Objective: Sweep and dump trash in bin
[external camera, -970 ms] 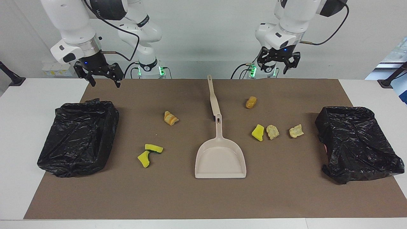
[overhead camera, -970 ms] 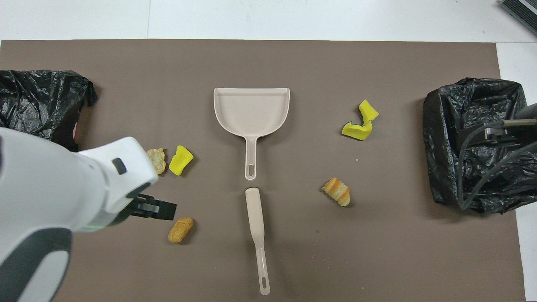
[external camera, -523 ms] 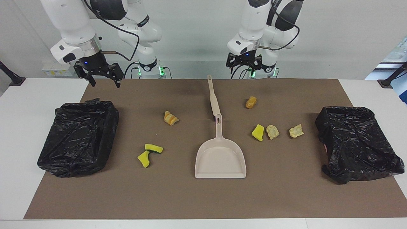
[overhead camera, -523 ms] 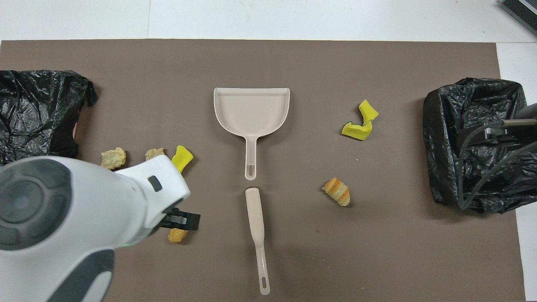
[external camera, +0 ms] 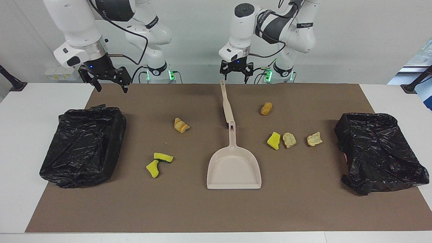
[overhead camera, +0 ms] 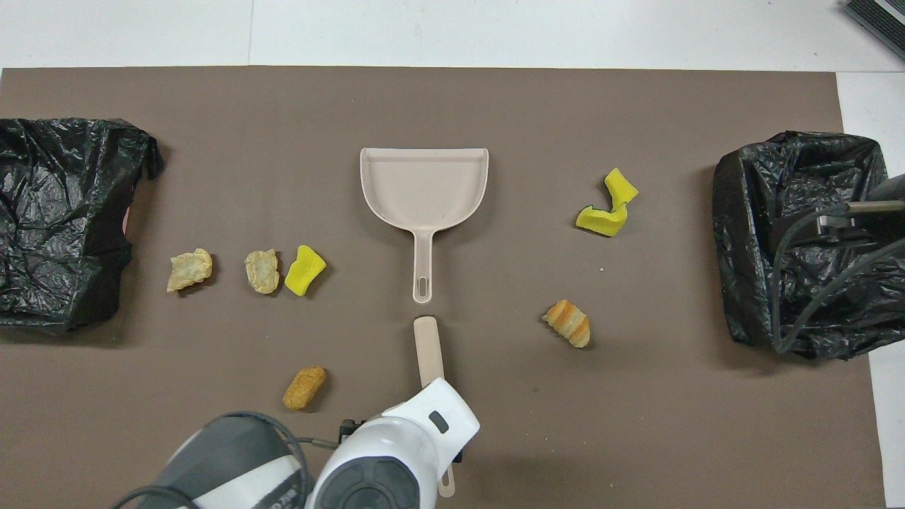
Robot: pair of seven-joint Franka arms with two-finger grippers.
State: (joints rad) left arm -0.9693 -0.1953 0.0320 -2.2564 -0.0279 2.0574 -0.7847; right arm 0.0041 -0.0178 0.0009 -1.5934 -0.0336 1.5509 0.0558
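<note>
Two black bags sit at the table's ends. The dustpan and brush lie mid-mat, the trash scattered around them. The left gripper hangs open over the brush handle. The right gripper, open, waits near its bag.

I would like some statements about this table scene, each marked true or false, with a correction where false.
1. The dustpan already holds some trash. False: it is empty; every piece lies on the brown mat.
2. The left gripper is over the handle end of the brush. True.
3. The right gripper holds a sponge piece. False: it is open and holds nothing.
4. A black-lined bin sits at each end of the mat. True.
5. The brush lies nearer to the robots than the dustpan. True.
</note>
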